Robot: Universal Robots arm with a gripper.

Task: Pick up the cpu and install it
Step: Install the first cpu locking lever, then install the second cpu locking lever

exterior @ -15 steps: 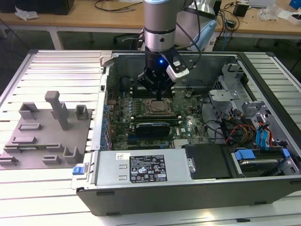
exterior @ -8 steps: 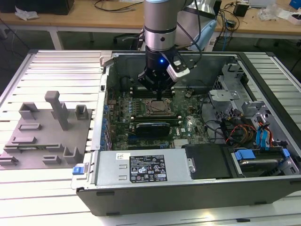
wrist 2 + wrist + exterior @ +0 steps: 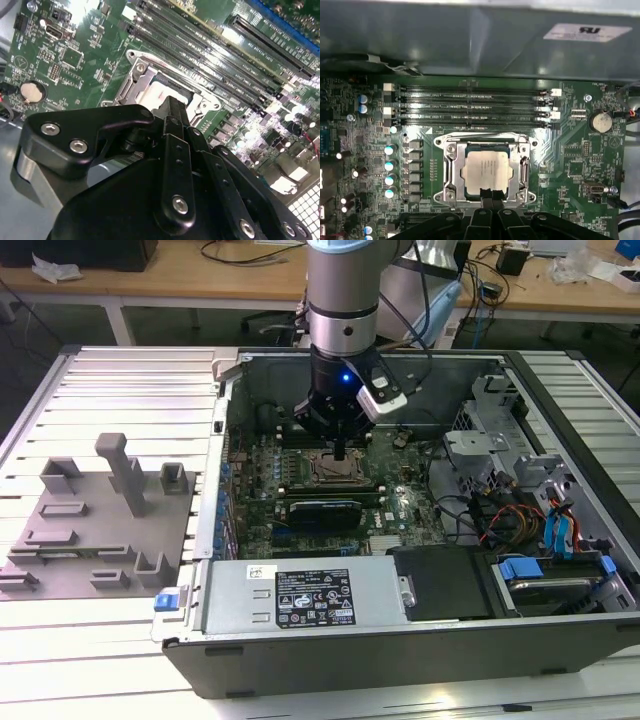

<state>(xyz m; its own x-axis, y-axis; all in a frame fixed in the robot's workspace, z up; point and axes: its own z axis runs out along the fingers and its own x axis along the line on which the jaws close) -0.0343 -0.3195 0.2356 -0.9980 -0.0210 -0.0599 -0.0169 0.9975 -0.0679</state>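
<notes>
Wooden workbenches with cables are running along the back of the room, and up front a ribbed metal tabletop [image 3: 120, 640] is carrying an open computer case [image 3: 400, 640] plus a grey fixture plate [image 3: 100, 530] sitting toward the exterior view's left edge. So the arm is reaching down into the case, with the claw [image 3: 341, 452] hovering right over the socket frame [image 3: 335, 471] in the middle of the motherboard [image 3: 400, 510]. As far as I can judge, the cpu [image 3: 486, 170] is already lying flat inside the metal frame [image 3: 451, 172], silvery top facing up, so the pick-up and carry part is looking done. In the first wrist view the claw's fingertips [image 3: 489, 194] are pinched together with basically no gap, sitting at the edge of the chip nearest the camera, and they're not gripping anything I can see. Whether the chip is fully seated or just resting there, I can't tell. It's square, so no real long axis; its edges are lining up with the frame and running parallel to the memory slots [image 3: 470, 105] next to it.
</notes>
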